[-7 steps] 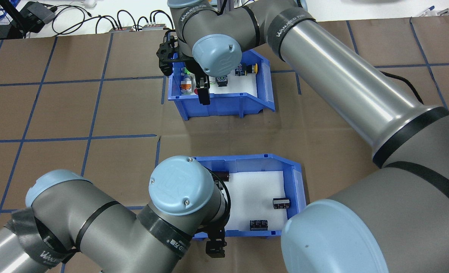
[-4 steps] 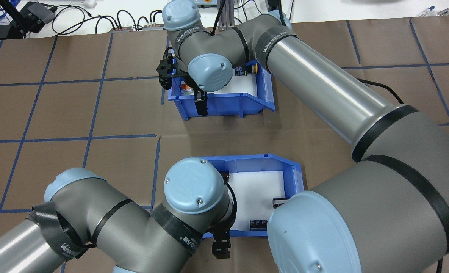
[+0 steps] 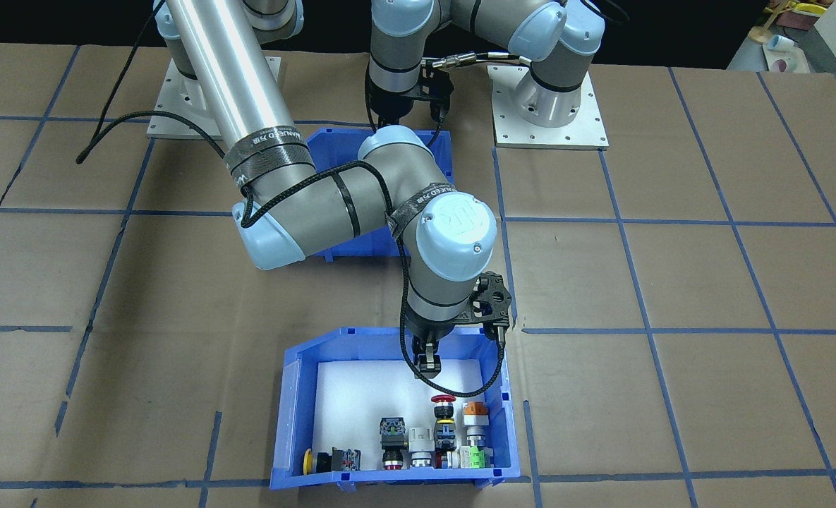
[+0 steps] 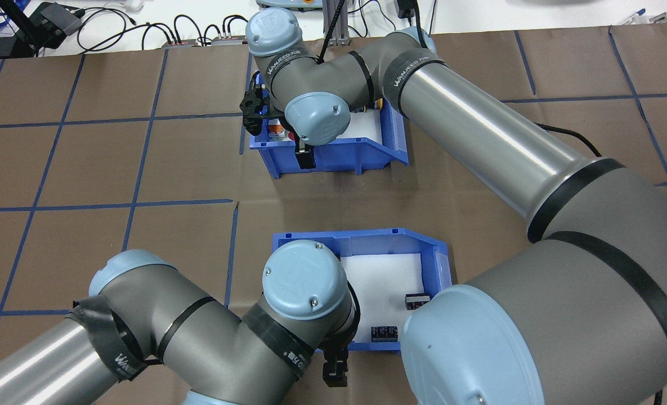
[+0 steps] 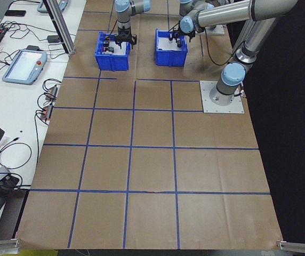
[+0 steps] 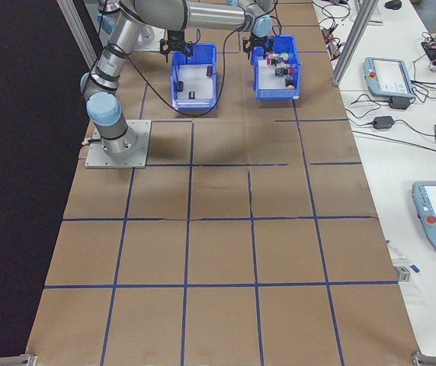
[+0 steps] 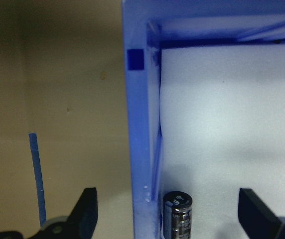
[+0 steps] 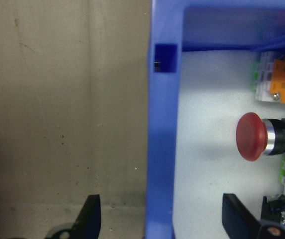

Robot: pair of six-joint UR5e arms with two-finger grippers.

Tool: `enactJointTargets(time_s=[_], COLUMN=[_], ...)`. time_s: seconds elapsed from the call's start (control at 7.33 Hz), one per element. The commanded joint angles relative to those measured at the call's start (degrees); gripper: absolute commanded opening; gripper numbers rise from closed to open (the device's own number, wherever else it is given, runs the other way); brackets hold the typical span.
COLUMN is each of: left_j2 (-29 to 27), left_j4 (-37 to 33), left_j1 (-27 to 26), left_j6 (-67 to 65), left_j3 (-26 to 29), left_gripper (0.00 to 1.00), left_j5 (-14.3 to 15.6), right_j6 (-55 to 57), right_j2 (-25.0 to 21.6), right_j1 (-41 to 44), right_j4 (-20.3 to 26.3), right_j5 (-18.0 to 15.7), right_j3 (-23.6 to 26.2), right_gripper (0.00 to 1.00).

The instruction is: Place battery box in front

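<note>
The left pincer (image 7: 165, 209) is straddling the side wall of the battery box (image 4: 389, 239), which is sitting near the worktop's robot-side edge, and its spread fingers (image 7: 85, 209), one outside and one over the white foam beside a dark battery (image 7: 177, 214), are gripping nothing yet. If it closes off-centre, the thin wall could be slipping free or the box tipping and spilling. The right pincer (image 8: 157, 219) is likewise hanging spread and empty astride the wall of the switch box (image 3: 287, 395) towards the far edge, risking moving the wrong box.

"UR" logo on blue joint caps (image 3: 456, 220); "WANJEED" lettering on black arm bands (image 4: 402, 68).
</note>
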Motion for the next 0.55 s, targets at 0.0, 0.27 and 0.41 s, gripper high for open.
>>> enactJointTargets(time_s=[0.0, 0.27, 0.41], left_j2=[-1.0, -1.1, -1.1], left_j4=[1.1, 1.7, 1.9], left_j1=[-0.1, -0.1, -0.1], left_j6=[-0.2, -0.1, 0.0], left_j3=[-0.1, -0.1, -0.4], left_gripper=[0.75, 0.46, 0.33], left_j5=[0.1, 0.0, 0.0], right_j6=[0.0, -0.8, -1.0], right_j2=[-1.2, -2.4, -3.7], right_j1=[0.0, -0.7, -1.7], right_j4=[-0.1, -0.2, -0.1], right_j5=[-1.5, -1.4, -1.3], right_j3=[-0.1, -1.0, -0.9], right_gripper=[0.1, 0.05, 0.04])
